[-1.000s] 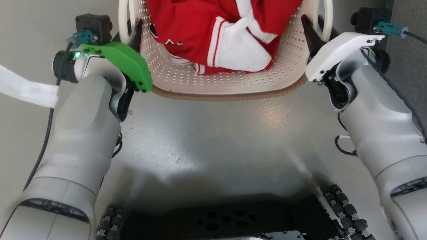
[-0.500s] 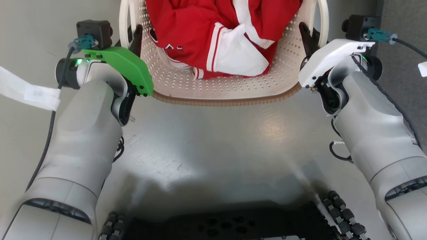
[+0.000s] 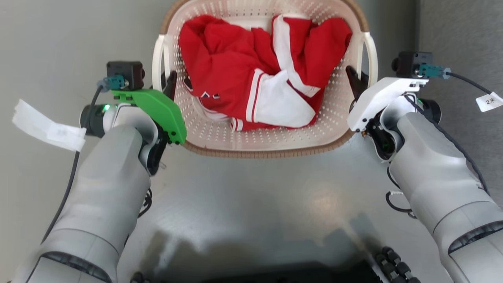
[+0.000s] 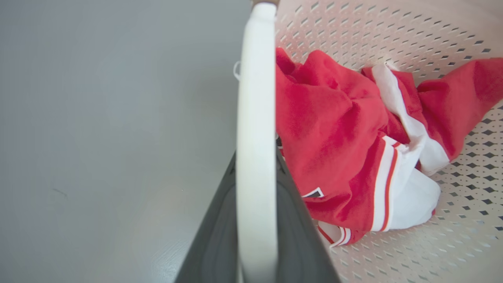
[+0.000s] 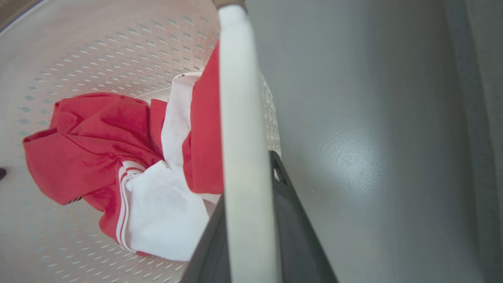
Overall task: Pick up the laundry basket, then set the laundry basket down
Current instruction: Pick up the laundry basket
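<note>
The laundry basket is cream-white and perforated, with a brown woven rim. It hangs between my two arms in the head view and holds a crumpled red and white garment. My left gripper, under a green cover, is shut on the basket's left white handle. My right gripper, under a white cover, is shut on the right handle. In the left wrist view the white handle runs up between my dark fingers. The right wrist view shows the other handle clamped the same way.
Smooth grey floor lies below and around the basket. A darker grey strip runs along the right side. Paper tags hang from the left cable and the right cable. My black base shows at the bottom edge.
The camera has shifted: basket and grippers now sit lower in the picture and look smaller, and less of my base shows. Both grippers keep their hold on the handles.
</note>
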